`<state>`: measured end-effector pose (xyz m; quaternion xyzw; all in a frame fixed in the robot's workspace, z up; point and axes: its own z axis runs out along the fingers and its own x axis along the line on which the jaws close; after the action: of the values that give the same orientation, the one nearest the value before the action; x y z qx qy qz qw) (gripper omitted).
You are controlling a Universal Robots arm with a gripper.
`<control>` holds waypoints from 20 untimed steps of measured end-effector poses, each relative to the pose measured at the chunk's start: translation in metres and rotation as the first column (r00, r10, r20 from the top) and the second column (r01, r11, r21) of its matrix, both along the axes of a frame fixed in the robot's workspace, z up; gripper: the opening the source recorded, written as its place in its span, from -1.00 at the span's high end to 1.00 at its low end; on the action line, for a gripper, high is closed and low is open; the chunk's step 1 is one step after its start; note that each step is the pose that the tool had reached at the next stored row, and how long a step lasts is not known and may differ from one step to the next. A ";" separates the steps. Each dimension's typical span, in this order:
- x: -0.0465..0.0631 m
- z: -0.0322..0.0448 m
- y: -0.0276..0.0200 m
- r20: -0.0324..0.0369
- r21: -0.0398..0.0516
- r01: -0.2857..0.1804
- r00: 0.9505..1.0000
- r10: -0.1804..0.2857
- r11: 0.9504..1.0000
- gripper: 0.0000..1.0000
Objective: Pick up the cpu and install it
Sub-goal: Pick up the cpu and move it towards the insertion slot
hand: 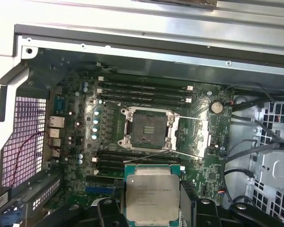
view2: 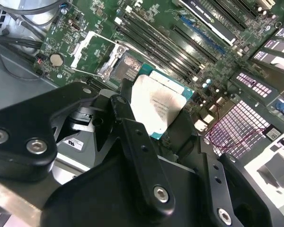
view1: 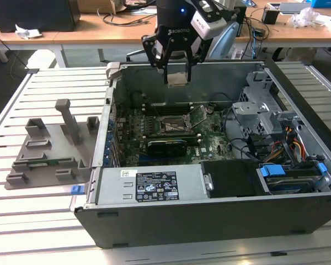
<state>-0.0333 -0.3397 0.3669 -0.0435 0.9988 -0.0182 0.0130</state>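
My gripper hangs above the back of the open computer case, shut on the cpu, a flat square chip with a dull silver top. Both wrist views show the cpu clamped by its edges between the black fingers. The empty black socket sits on the green motherboard below it, with its metal frame swung open to one side. The cpu is well above the socket and apart from it.
Memory slots flank the socket. A metal drive cage with cables fills the case at the exterior view's right, and a power supply lies along its front. A grey plastic tray rests on the slatted table at the exterior view's left.
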 end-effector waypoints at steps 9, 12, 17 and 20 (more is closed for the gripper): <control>0.004 -0.0057 0.0000 0.000 0.000 0.000 1.000 0.000 1.000 -0.09; 0.006 -0.0085 0.0000 0.000 0.000 0.000 1.000 0.000 1.000 -0.09; 0.008 -0.0117 0.0000 0.000 0.000 0.000 1.000 0.000 1.000 -0.09; 0.009 -0.0135 0.0000 0.000 0.000 0.000 1.000 0.000 1.000 -0.09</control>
<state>-0.0244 -0.3396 0.3534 -0.0435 0.9988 -0.0182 0.0131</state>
